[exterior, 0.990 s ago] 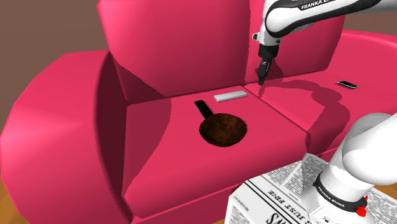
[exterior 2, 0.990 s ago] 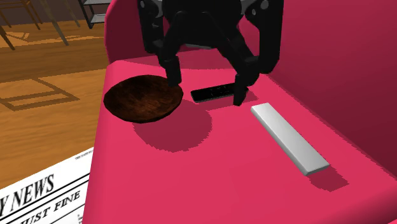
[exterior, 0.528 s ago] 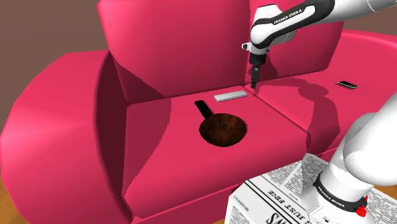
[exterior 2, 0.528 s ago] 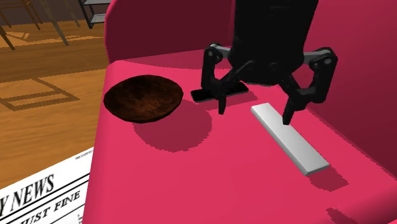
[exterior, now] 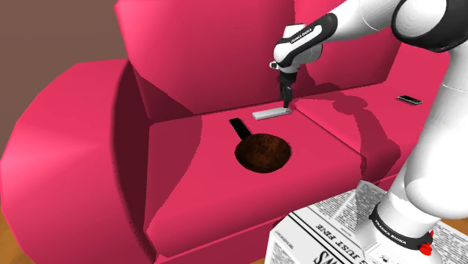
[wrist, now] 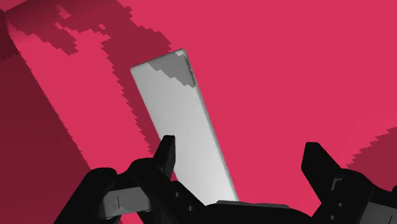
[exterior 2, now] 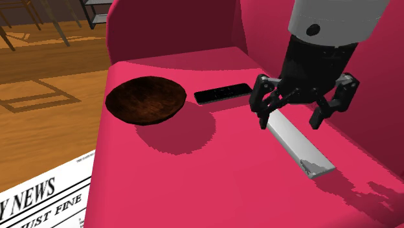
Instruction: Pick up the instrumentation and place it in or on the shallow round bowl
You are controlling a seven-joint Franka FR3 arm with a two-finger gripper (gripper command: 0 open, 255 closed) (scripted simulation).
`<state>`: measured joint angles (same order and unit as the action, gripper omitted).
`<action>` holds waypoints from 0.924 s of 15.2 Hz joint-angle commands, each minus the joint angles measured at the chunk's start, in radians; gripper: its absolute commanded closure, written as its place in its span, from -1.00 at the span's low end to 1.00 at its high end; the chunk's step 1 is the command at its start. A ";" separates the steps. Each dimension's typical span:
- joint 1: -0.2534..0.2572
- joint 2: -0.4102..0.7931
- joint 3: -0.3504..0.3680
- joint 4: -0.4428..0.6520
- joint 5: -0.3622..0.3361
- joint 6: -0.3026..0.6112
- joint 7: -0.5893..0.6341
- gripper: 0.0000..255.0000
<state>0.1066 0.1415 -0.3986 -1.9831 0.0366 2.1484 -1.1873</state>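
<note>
A flat pale grey bar (exterior: 271, 113) lies on the pink sofa seat near the backrest. My gripper (exterior: 285, 101) hangs open just over the bar's far end. In the second exterior view the gripper (exterior 2: 289, 123) straddles the bar (exterior 2: 301, 148), its fingers apart and clear of it. The wrist view has the bar (wrist: 181, 127) running out from beside one finger (wrist: 167, 153), with the gripper (wrist: 242, 149) holding nothing. The shallow dark brown bowl (exterior: 263, 152) sits mid-cushion, nearer the seat's front; in the second exterior view the bowl (exterior 2: 145, 98) is at the left.
A thin black slab (exterior: 239, 127) lies between bowl and backrest, close to the bar, and shows as a slab (exterior 2: 223, 93) behind the bowl. Another small black item (exterior: 409, 99) rests on the far cushion. The newspaper-covered stand (exterior: 337, 232) is at the lower right. Wooden floor (exterior 2: 45, 78) lies beyond the sofa.
The gripper has swung toward the shoulder view's left and come lower, from above the cushion seam to right over the grey bar. Its fingers stayed apart.
</note>
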 commanded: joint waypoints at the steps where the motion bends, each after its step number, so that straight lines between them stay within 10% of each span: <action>1: -0.011 0.085 0.013 0.071 0.046 0.005 -0.089 -1.00; 14: -0.052 0.264 0.059 0.156 0.124 0.085 -0.225 -1.00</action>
<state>0.0558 0.4023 -0.3406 -1.8277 0.1594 2.2299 -1.4108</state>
